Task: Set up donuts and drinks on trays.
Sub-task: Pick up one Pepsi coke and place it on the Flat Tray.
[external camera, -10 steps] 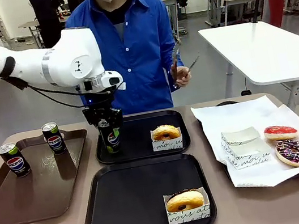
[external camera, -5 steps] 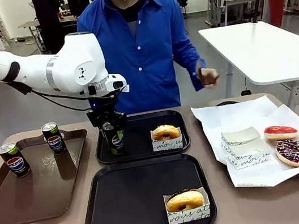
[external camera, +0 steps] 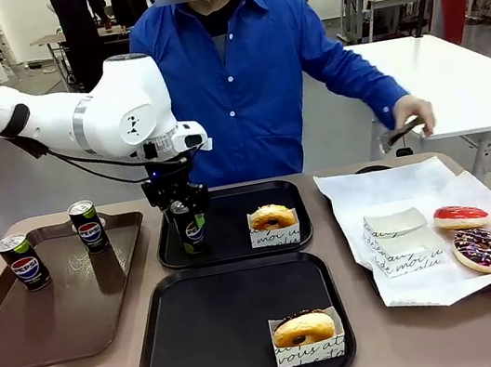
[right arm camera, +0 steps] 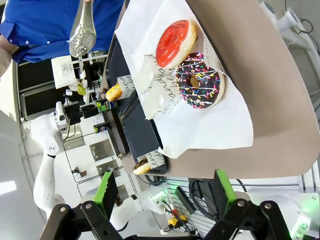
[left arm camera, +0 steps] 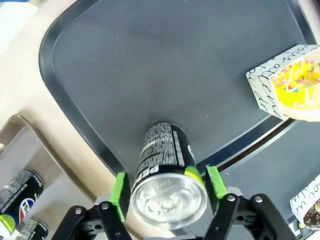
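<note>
The left gripper (external camera: 186,223) (left arm camera: 167,184) hangs over the far black plastic tray (external camera: 229,207) (left arm camera: 150,65). Its green pads (left arm camera: 119,189) stand either side of a slim black Pepsi can (external camera: 194,234) (left arm camera: 167,150), which is upright in that tray's left near part. From the wrist, a thin dark gap shows between one pad and the can's silver top. The other pad sits so close that touch or gap is hard to make out, so the claw reads as slightly parted around the can, not clamped on it. In the front view the black fingers cover the can's upper part.

On the far black plastic tray's right side sits a golden ring donut in a white script-printed paper sleeve (external camera: 272,219) (left arm camera: 295,85), cut off by the wrist picture's edge. Just nearer than that tray lies the matching near black tray (external camera: 223,329), with a second sleeved donut (external camera: 303,329) in its right near corner, dark icing just visible.

Left of the far tray, a larger brown tray (external camera: 61,318) holds two more Pepsi cans (external camera: 23,262). To the right of the far tray, a white paper sheet (external camera: 387,183) carries empty folded sleeves (external camera: 397,241), a red-iced donut (external camera: 460,216) (right arm camera: 176,43) and a purple-sprinkled donut (external camera: 484,248) (right arm camera: 201,82). Beyond the sheet, the person's hand (external camera: 411,111) grips metal tongs (external camera: 398,134), too blurred to read.

The right gripper (right arm camera: 164,182) stands wide, with nothing between its pads.
</note>
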`<action>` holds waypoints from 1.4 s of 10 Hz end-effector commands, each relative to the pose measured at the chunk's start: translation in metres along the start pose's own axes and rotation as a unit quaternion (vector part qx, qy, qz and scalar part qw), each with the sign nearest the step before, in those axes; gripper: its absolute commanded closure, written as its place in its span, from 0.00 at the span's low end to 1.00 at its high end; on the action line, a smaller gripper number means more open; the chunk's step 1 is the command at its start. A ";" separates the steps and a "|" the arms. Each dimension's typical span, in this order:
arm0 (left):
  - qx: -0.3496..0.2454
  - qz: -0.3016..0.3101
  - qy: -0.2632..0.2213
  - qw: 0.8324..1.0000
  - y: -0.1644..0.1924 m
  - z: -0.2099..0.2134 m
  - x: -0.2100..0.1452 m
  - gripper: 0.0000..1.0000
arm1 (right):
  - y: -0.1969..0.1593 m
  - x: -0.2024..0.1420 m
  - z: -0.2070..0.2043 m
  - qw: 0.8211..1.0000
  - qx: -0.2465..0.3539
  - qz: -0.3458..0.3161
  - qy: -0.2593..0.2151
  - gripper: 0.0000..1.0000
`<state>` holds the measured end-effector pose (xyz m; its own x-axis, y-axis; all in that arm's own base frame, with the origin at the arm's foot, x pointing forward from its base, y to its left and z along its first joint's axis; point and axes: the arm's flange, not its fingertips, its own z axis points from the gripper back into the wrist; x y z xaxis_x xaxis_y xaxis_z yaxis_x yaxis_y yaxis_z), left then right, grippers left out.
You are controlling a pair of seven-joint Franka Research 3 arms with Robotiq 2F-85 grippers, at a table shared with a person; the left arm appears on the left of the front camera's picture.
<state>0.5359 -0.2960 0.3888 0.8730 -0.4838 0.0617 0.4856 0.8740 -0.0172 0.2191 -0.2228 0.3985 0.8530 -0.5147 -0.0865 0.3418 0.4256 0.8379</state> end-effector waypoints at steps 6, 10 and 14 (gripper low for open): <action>0.020 0.057 0.015 0.998 -0.018 0.065 -0.048 0.00 | 0.000 0.000 0.000 1.000 0.009 0.002 0.001 0.00; 0.005 0.074 0.013 0.997 0.000 0.102 -0.113 0.00 | 0.000 0.000 0.000 1.000 0.009 0.002 0.001 0.00; -0.015 0.086 -0.004 0.996 0.017 0.105 -0.157 0.00 | 0.000 0.000 0.000 1.000 0.009 0.002 0.001 0.00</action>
<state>0.4064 -0.2066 0.4934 0.9470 -0.3172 0.0516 0.3190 0.9472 -0.0332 0.2192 -0.2227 0.3984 0.8531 -0.5145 -0.0870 0.3421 0.4256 0.8378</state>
